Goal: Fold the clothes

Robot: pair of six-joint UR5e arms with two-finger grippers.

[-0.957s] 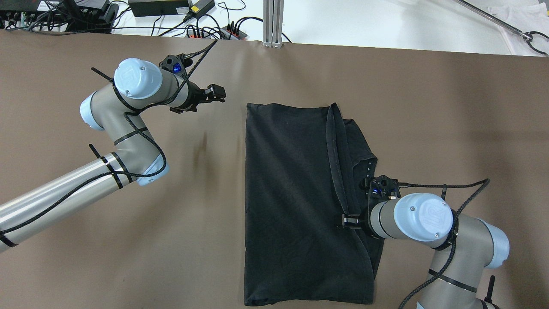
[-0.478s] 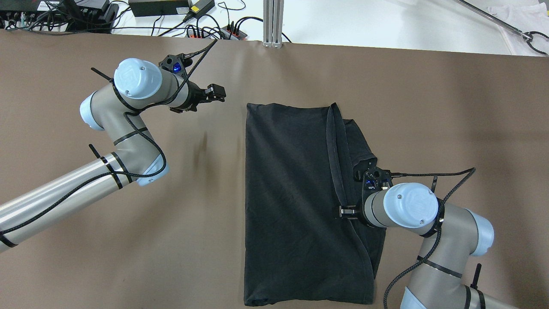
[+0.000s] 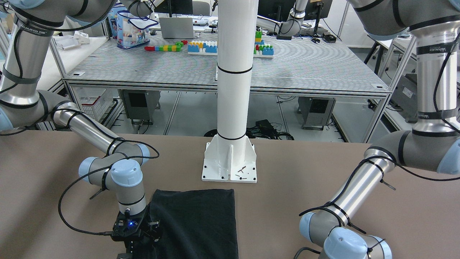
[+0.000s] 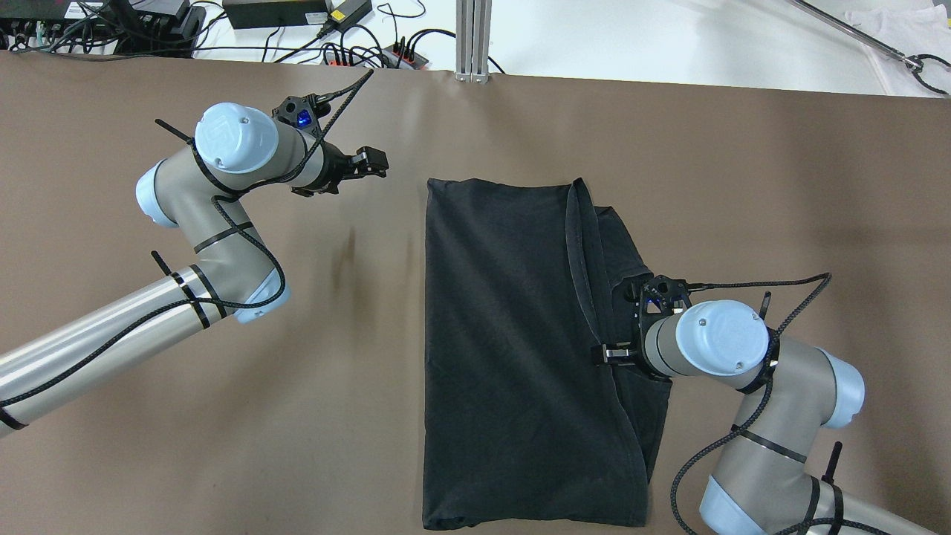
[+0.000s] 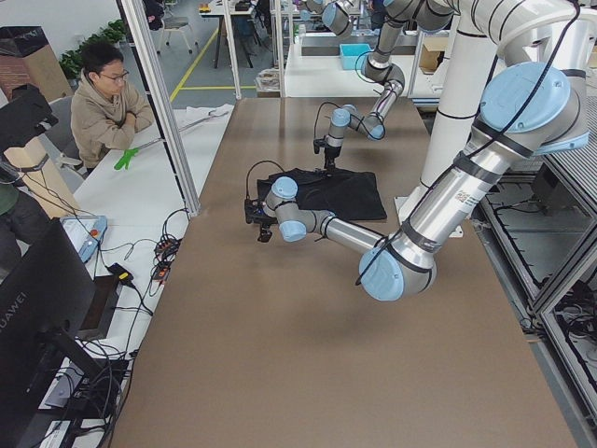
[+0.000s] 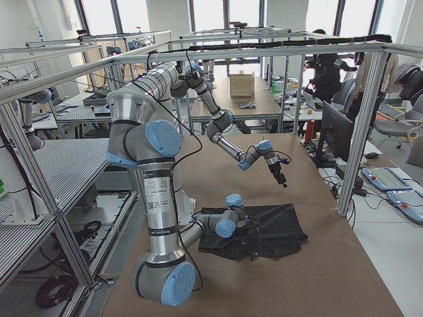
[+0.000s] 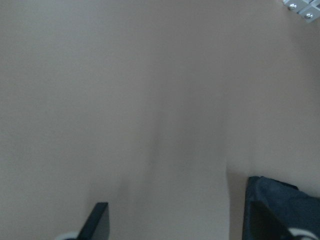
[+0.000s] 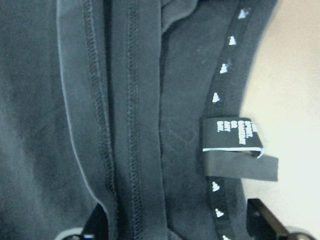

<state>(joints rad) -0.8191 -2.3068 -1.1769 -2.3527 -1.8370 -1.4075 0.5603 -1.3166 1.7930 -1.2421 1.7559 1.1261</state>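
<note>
White pillar base [image 3: 215,169] near black garment [image 3: 201,219]

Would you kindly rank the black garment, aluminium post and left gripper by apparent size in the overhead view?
1. The black garment, largest.
2-3. The aluminium post and left gripper look alike; the gripper is nearer, so unranked.

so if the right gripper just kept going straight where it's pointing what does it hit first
The black garment, about at its stitched hem. The right gripper points down at it with nothing between, though the gap is hard to judge.
</note>
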